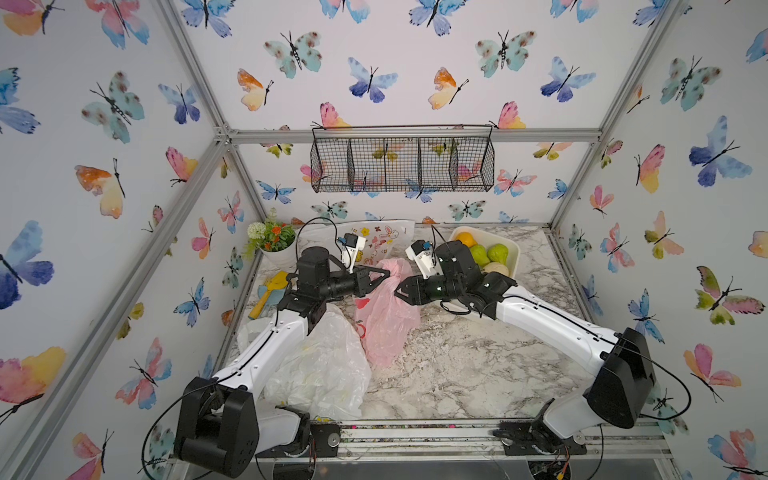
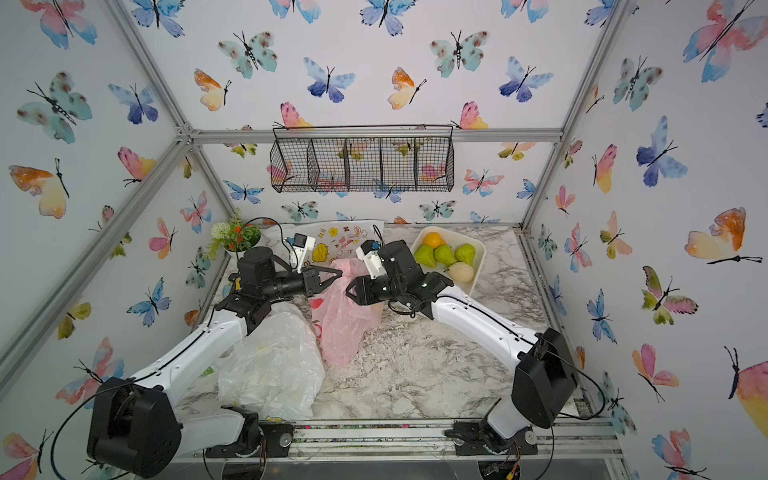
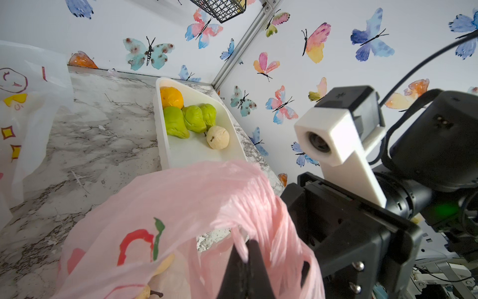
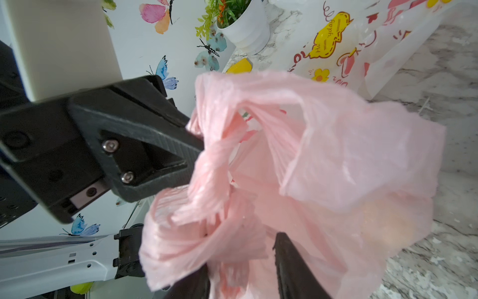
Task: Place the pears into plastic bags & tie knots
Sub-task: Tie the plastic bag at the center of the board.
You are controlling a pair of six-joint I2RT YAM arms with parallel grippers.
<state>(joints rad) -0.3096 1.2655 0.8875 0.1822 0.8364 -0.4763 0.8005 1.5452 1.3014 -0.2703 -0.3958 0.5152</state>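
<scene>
Three plastic bags are on the marble-patterned counter. A thin translucent pink carrier bag with a red-and-green print lies in the middle, with its top lifted between the two arms. A crumpled translucent white bag with faint yellow print lies at the near left, partly under the left arm. A flat white bag with coloured cartoon doodles lies at the back. On that doodle bag a yellow speech cloud carries writing, of which only "yday" can be read.

A white rectangular tray at the back right holds five fruits: three glossy green pears, one cream-white pear and one orange round fruit. One more pale pear with a dark stem shows through the pink bag's wall.

The left gripper has its fingers pressed together on a gathered strip of the pink bag's top. The right gripper has its fingers apart with bunched pink plastic filling the gap. I cannot tell whether they clamp it.
</scene>
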